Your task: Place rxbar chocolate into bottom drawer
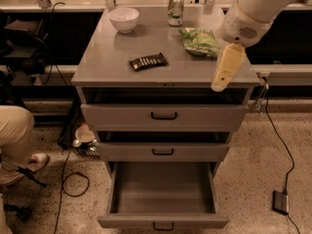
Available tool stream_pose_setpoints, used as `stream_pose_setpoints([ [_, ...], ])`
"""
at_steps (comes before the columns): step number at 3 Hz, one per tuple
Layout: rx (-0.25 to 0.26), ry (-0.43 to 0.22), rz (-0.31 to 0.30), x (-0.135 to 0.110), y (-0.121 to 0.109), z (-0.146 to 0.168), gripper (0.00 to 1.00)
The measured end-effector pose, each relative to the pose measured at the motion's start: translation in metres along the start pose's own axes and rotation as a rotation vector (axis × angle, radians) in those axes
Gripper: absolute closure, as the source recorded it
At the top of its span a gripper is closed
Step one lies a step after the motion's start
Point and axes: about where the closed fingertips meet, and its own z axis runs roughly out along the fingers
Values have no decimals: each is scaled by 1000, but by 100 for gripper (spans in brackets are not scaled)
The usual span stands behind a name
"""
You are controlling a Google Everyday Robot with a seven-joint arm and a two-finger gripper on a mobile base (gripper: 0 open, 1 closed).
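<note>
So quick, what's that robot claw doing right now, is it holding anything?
Gripper: hangs above the right front edge of the cabinet top, away from the rxbar chocolate, which lies on that top. Open or shut: cannot be told.

The pale cream gripper [219,83] hangs over the front right edge of the grey metal cabinet top [112,57] and covers a short strip of that edge. Above the jaws, the white robot arm [258,6] is cut off by the top edge. Left of the jaws, the pale lettering on the flat, dark brown-black rxbar chocolate [148,61] is too small to read. Just below the jaws, the inside of the shallow grey top drawer [163,115] is lost in shadow. Far below them, the deep grey metal bottom drawer [126,221] shows its front only as a thin strip. Low to the left, a tan-trousered leg [13,138] runs out of frame.
</note>
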Motion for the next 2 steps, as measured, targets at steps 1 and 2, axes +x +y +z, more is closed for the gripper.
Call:
stream_pose_setpoints([
  [1, -16, -18, -21, -33, -33, 41, 0],
  [2, -30, -70, -51, -64, -67, 74, 0],
])
